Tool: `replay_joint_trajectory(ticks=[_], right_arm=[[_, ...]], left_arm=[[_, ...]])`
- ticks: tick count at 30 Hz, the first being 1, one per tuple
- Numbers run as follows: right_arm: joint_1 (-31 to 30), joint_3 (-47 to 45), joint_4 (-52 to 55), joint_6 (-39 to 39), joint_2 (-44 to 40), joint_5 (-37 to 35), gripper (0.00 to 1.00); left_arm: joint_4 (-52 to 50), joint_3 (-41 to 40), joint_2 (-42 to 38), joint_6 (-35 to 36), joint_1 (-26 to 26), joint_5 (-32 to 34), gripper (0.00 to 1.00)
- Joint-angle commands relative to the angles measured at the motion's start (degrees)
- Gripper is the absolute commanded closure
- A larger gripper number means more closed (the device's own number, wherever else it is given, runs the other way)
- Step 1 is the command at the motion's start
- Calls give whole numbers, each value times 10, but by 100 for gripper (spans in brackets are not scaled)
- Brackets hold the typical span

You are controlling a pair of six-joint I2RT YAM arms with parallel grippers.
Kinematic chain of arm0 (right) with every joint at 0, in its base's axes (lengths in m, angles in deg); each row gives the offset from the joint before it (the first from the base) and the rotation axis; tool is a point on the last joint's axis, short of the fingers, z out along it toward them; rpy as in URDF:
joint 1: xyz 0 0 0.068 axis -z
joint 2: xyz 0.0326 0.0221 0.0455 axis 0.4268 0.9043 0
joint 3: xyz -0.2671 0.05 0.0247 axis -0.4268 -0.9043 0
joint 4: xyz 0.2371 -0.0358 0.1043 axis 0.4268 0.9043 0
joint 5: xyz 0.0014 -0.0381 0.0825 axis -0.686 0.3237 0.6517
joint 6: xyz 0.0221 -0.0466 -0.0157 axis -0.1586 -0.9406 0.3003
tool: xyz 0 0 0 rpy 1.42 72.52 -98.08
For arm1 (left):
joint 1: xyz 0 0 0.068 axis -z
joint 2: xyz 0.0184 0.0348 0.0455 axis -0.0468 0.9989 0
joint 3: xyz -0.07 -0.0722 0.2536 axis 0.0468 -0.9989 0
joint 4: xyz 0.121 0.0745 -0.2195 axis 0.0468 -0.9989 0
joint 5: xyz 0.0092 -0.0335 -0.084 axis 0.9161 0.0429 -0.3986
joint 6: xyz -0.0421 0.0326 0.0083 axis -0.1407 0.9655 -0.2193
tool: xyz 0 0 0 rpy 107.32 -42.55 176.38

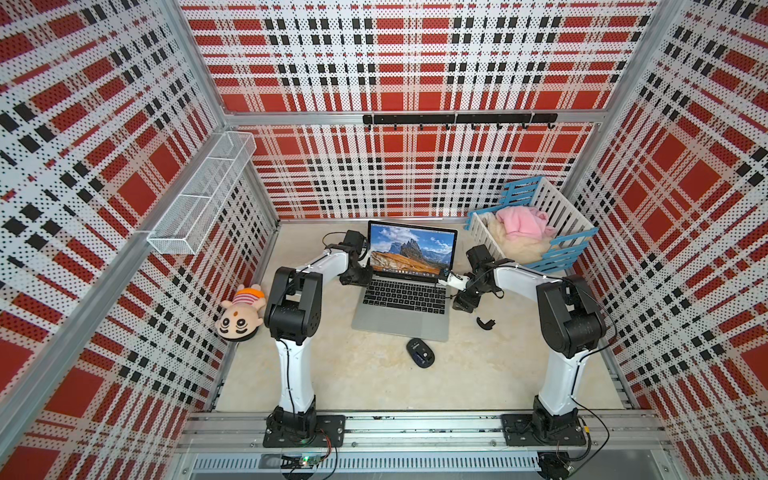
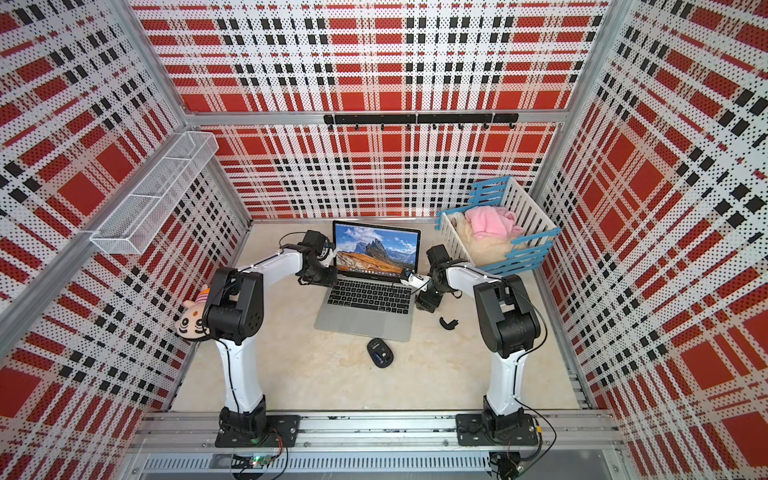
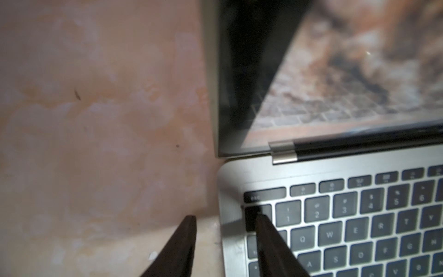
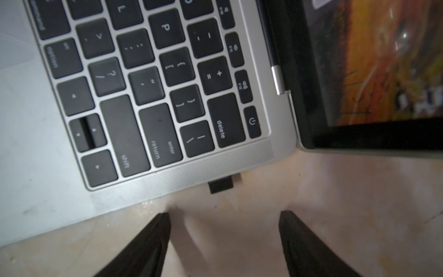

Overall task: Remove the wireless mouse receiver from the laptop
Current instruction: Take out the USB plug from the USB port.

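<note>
The silver-grey laptop [image 1: 399, 326] [image 2: 362, 323] stands open mid-table with a mountain picture on its screen. The wireless mouse receiver [image 4: 220, 184], a tiny black nub, sticks out of the laptop's [image 4: 36, 144] right side near the hinge. My right gripper [image 4: 224, 215] [image 1: 457, 301] is open just off that side. Its fingertips stand either side of the nub's line, a short way from it, with nothing between them. My left gripper [image 3: 225, 220] [image 1: 353, 278] is open at the laptop's [image 3: 239, 175] rear left corner. One finger is over the table, the other over the corner keys.
A black oval mouse [image 1: 420, 352] lies in front of the laptop. A curved black cover piece [image 1: 485, 323] lies to its right. A white and blue basket [image 1: 557, 208] with pink cloth fills the back right corner. A plush doll [image 1: 241, 316] lies at the left wall.
</note>
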Motion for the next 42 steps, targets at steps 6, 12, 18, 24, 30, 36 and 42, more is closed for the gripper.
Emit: replay_joint_trajectory(ticks=[6,12,18,24,30,36,42], right_arm=[[4,30,23,-17,34,31,25],[5,53,45,-31,61,46,29],[11,70,71,-69,83,63,45],[10,79,62,-74,92,71,50],[2,83,73,-76,93,54,57],[-20,102,97,-73,104,22,66],[-34,134,131,-81,121,-6,66]], left_arm=[[-29,-65,3,16,2,-38,60],[-29,-69,9,17,3,-31,62],[-29,-69,9,16,2,-26,64],[-29,-68,14,17,5,-31,65],[-29,-66,16,15,6,-34,65],[-29,-65,19,15,6,-36,66],[-28,-64,21,14,6,-39,66]])
